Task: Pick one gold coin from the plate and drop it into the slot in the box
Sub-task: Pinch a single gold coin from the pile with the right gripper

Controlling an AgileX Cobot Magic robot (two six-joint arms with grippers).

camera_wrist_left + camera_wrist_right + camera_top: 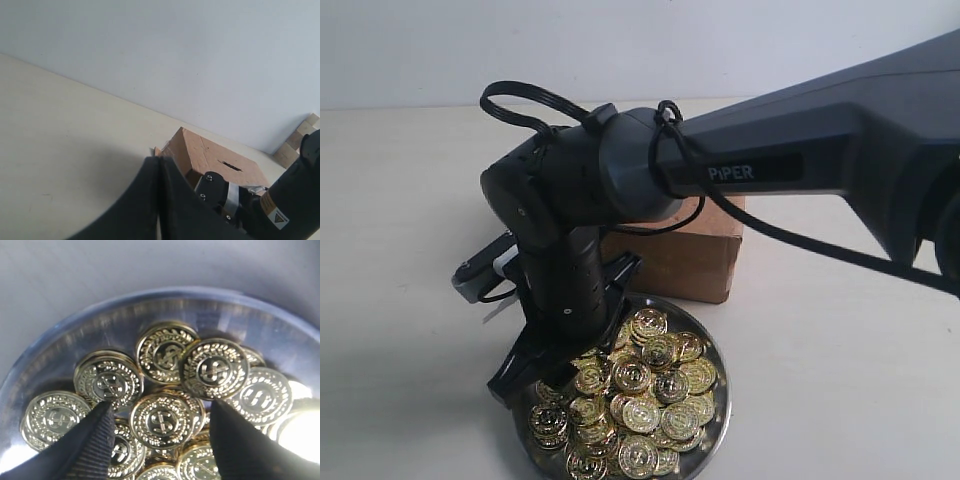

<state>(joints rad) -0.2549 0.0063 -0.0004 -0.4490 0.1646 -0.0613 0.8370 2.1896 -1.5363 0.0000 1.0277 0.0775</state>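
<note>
The silver plate (722,398) sits at the table's front, heaped with gold coins (642,386). My right gripper (566,346) reaches across from the right and hangs low over the plate's left part. In the right wrist view this gripper (161,407) is open, its fingers (92,440) on either side of one coin (162,420) lying flat on the pile inside the plate (150,305). The brown box (692,256) stands just behind the plate. Its slot (231,165) shows on the top of the box (200,150). My left gripper (160,161) is shut and empty, some way from the box.
The right arm's dark forearm (800,170) and its looped cable (525,100) pass above the box. The right arm's wrist (285,200) fills a corner of the left wrist view. Pale blocks (302,135) stand by the wall. Beige tabletop (400,250) lies all round.
</note>
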